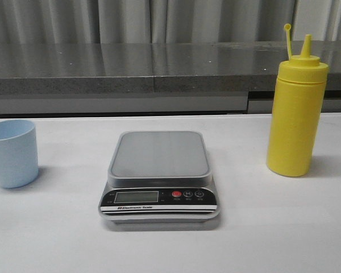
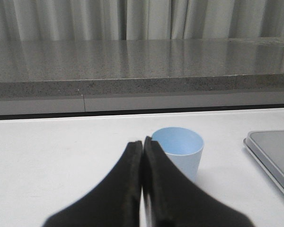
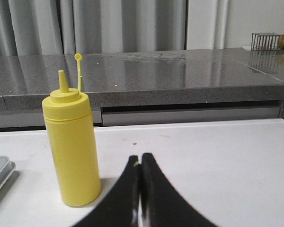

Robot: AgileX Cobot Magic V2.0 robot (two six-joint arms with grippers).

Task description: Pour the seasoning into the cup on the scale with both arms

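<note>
The silver-grey scale lies in the middle of the white table, its platform bare; one corner shows in the left wrist view. The light blue cup stands upright at the far left, empty. At the right stands the yellow seasoning bottle, upright, its cap tethered off the nozzle. Neither gripper shows in the front view. My left gripper is shut with nothing in it, just short of the cup. My right gripper is shut and empty, beside and apart from the bottle.
A grey stone counter ledge runs along the back of the table, with curtains behind it. A wire rack with a yellow object sits far off on the counter.
</note>
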